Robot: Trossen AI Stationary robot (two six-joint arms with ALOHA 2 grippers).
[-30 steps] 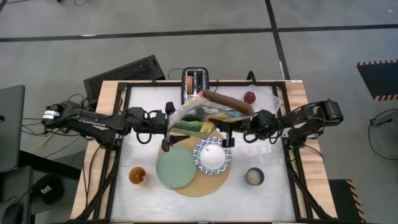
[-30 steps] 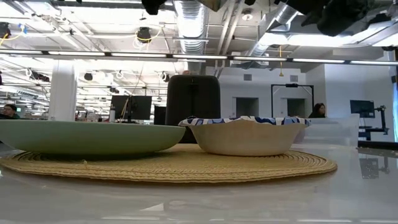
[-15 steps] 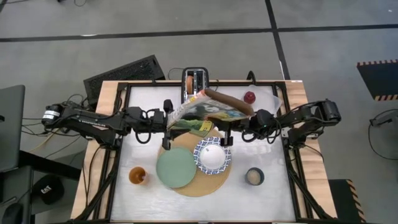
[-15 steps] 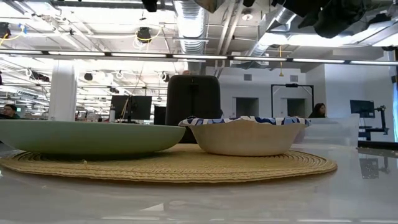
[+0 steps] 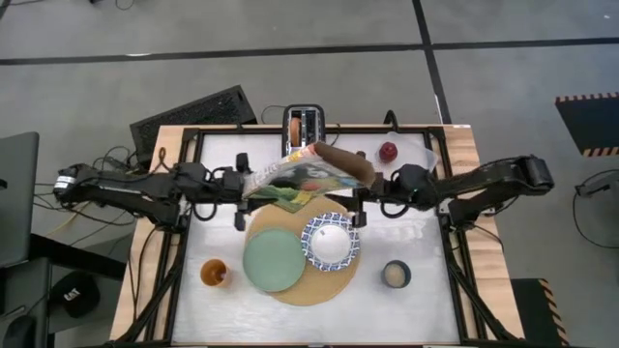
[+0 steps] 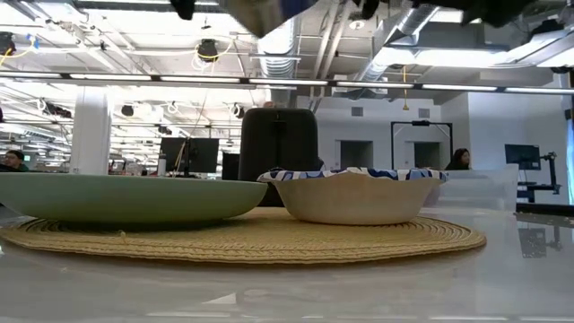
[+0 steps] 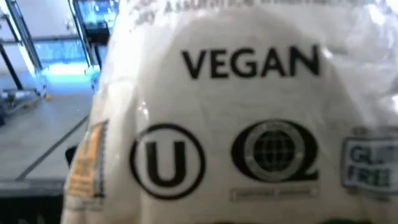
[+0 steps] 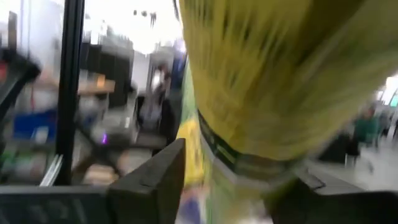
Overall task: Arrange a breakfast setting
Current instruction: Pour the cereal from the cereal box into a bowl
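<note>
A panda-printed cereal box [image 5: 308,177], its panel marked "VEGAN", hangs tilted above the white table [image 5: 224,153], just in front of a black toaster [image 5: 305,125] at the far edge, while a black keyboard [image 5: 193,113] lies beyond the table's corner.

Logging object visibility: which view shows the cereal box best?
The high view: the cereal box shows whole, between both grippers above the mat. The left wrist view shows only printed labels, the right wrist view a yellow blur, the low view almost nothing.

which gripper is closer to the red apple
Right. The right gripper sits just in front of the red apple, slightly to its left; the left gripper is across the cereal box, much farther.
</note>
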